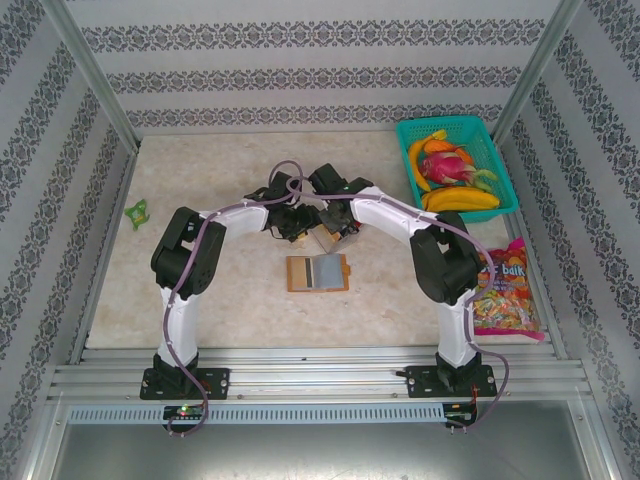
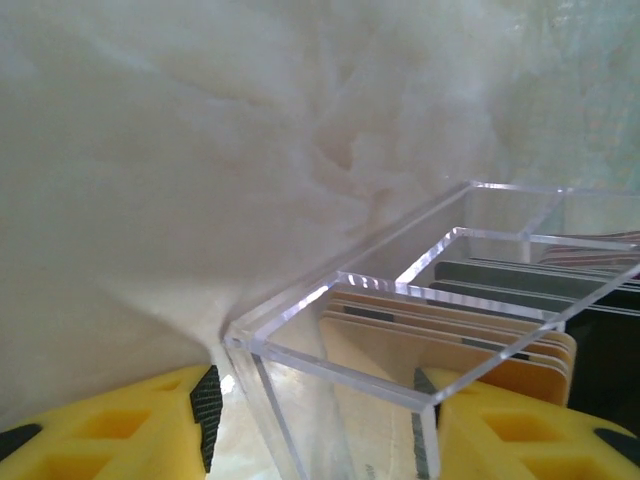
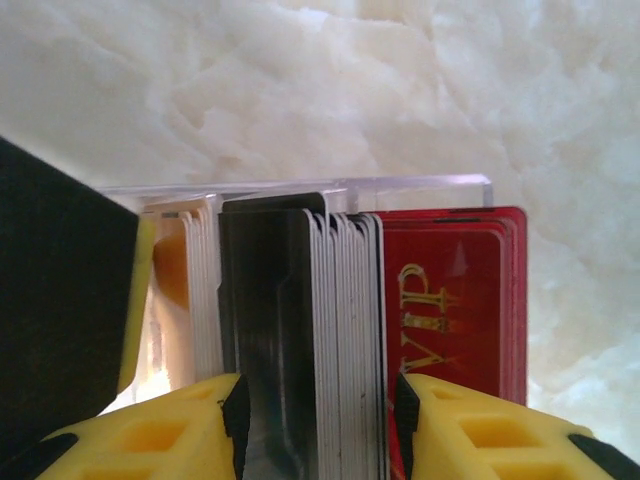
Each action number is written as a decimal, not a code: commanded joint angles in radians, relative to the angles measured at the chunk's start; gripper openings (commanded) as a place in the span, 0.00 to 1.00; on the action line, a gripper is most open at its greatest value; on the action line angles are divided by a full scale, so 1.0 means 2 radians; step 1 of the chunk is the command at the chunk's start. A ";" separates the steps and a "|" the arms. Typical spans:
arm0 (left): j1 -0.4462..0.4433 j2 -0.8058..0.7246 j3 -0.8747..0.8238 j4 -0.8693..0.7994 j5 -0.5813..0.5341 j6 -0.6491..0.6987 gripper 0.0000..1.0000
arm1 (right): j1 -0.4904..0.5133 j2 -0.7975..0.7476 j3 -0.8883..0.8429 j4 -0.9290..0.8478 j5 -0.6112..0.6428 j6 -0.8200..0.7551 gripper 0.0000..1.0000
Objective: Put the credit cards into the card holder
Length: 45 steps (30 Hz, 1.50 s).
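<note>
Table [image 1: 220,290] is pale, marble-look, matte. It's boxed in on 3 sides by striped patterned wallpaper [image 1: 300,75], w/ bare metal posts [image 1: 90,75] at the corners and ribbed alu rails [image 1: 320,375] along the near edge where both arm bases sit.

From the top cam I see both arms folded in toward table centre, wrists nearly meeting over a clear box [image 2: 350,280].

L tool [image 2: 318,405]: jaws part open, yellow fingers either side of the box's near corner. Can't tell if they're actually clamping it.

R tool [image 3: 320,400]: jaws part open, straddling a bundle of credit cards [image 3: 300,300] standing on edge in the box. Pads sit right at both faces of the bundle, but I can't tell if it's pinched. A red card [image 3: 450,300] marked VIP stands just outside the R finger.

Card holder [image 1: 300,273] lies open flat on the table, just nearer me than the tools, w/ its greyish clear sleeves on its R half.

Far R corner: teal basket [image 1: 445,122] of fruit, bananas [image 1: 460,198] incl. A candy bag [image 1: 505,295] lies by the R wall, and a small green item [image 1: 136,212] by the L wall, too small to id
</note>
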 commanded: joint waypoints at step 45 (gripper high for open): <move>0.005 0.008 -0.020 0.014 0.002 0.000 0.51 | 0.029 -0.022 0.016 -0.003 0.109 -0.041 0.12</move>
